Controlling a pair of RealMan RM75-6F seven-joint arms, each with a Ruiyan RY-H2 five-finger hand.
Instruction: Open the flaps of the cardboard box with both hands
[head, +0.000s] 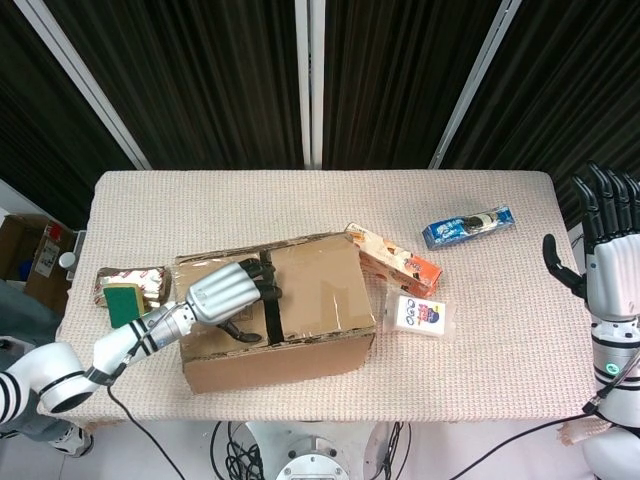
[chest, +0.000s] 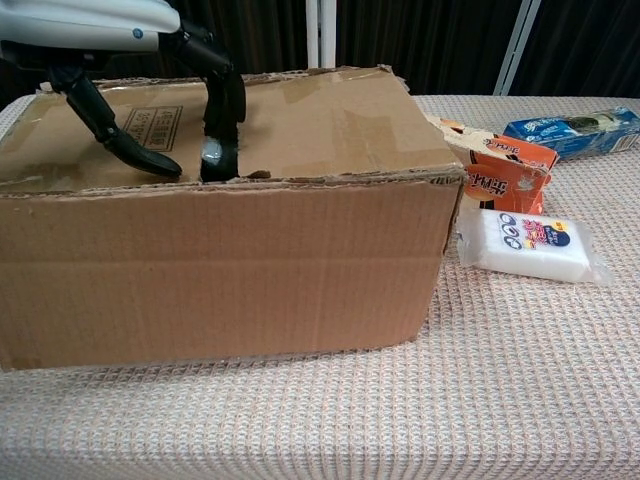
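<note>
One cardboard box (head: 275, 315) on surface (head: 500, 330). Two robot hands: left robot hand (head: 225, 292) on box top, right robot hand (head: 605, 250) off at surface's edge. One orange carton (head: 398, 263). One blue packet (head: 468, 226). One white wrapped pack (head: 419, 316). One green sponge (head: 123, 303). One brown snack packet (head: 135, 278) under sponge.
</note>
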